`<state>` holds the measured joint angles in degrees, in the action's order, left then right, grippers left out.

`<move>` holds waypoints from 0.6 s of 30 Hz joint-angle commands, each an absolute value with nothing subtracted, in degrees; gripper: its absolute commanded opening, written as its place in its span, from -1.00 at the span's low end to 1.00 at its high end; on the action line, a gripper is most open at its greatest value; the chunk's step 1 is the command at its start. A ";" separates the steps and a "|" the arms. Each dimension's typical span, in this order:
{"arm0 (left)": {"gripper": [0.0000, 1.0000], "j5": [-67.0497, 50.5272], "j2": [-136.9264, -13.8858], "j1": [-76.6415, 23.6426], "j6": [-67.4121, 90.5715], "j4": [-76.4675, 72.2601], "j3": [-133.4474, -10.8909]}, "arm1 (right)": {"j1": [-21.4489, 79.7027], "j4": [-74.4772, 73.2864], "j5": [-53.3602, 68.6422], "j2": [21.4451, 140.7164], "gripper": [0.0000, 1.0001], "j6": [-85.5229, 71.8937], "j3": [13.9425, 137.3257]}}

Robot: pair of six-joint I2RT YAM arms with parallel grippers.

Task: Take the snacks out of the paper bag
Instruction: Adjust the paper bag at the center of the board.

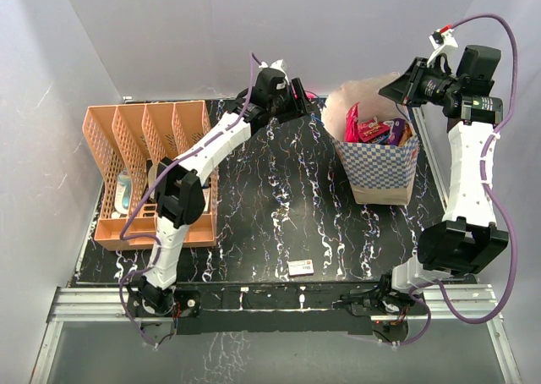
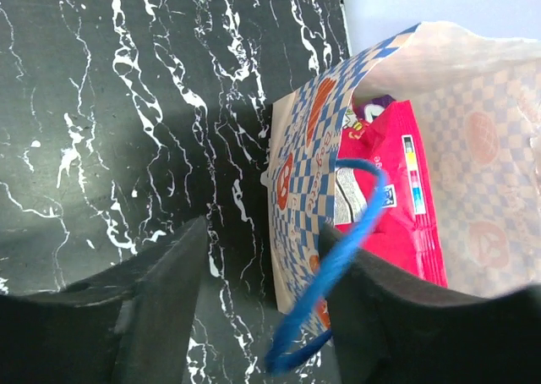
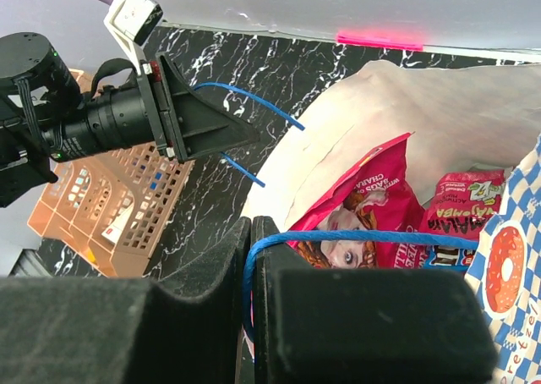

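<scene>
The checkered paper bag (image 1: 380,171) stands at the back right of the table, its mouth pulled wide. Several snacks (image 1: 374,130) lie inside; a magenta packet (image 2: 397,181) (image 3: 372,198) is on top. My left gripper (image 1: 297,96) (image 2: 266,242) is at the bag's left rim. It is open, and the bag's left blue cord handle (image 2: 338,266) loops loosely between its fingers. My right gripper (image 1: 397,86) (image 3: 252,227) is at the right rim, shut on the other blue cord handle (image 3: 363,236). The bag's cream inside (image 3: 406,105) shows behind the packets.
A peach-orange divider rack (image 1: 135,164) (image 3: 101,206) lies at the table's left, under my left arm. A small white flat box (image 1: 301,268) sits near the front edge. White walls close the back and sides, just behind the bag.
</scene>
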<state>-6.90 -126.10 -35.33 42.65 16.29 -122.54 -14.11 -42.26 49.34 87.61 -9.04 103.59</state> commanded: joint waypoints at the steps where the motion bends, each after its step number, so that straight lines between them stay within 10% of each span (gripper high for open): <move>1: -0.09 -8.64 -126.73 -34.77 43.53 14.85 -127.70 | -13.27 -38.94 50.38 84.53 -0.85 -8.78 106.65; 8: -0.97 -11.48 -126.21 -34.59 47.29 12.65 -126.15 | -14.06 -40.31 37.38 83.84 -0.85 -8.02 109.61; 18: -1.00 -19.74 -119.45 -36.30 55.60 4.20 -115.52 | -25.03 -42.01 34.32 87.32 -0.85 -8.02 116.16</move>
